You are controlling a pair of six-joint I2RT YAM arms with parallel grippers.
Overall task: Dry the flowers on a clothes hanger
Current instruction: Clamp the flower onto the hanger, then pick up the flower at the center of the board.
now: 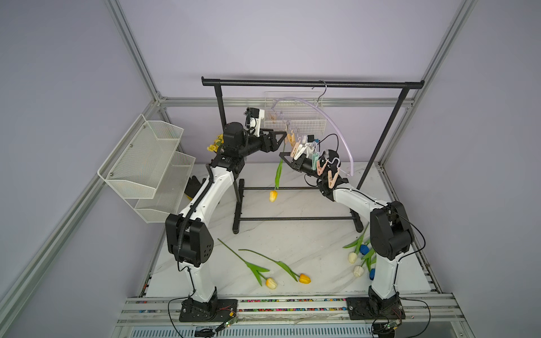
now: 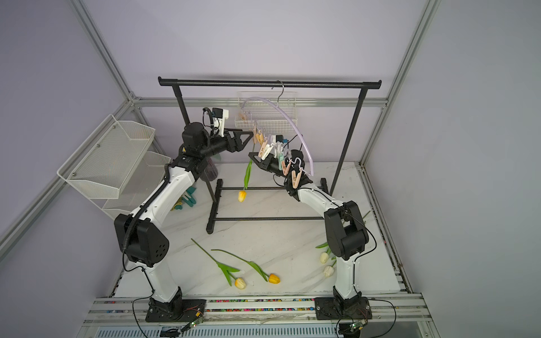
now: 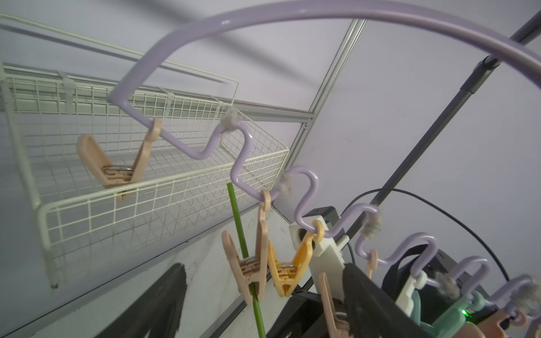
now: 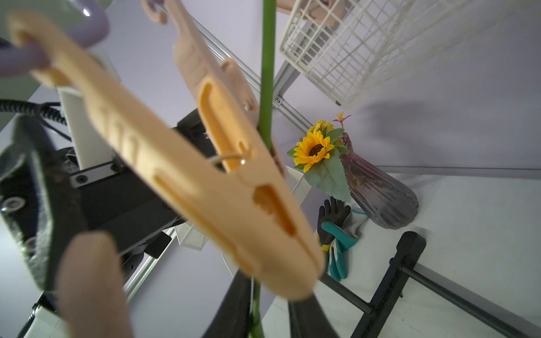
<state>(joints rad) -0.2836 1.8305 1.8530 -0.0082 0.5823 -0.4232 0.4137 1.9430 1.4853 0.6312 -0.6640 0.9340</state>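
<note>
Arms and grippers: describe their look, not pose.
The left arm and right arm are white links with bulky black joints. A ribbed black conduit runs up the left; a thin black cable loops off the right. The left gripper and right gripper have black triangular fingers.

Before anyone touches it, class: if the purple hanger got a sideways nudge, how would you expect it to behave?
It would probably swing and twist: the hanger hangs from the rail by one thin hook and sits turned across it. Its clips dangle by small rings from the wavy bar, so they would likely sway. The slim tube suggests it is light.
</note>
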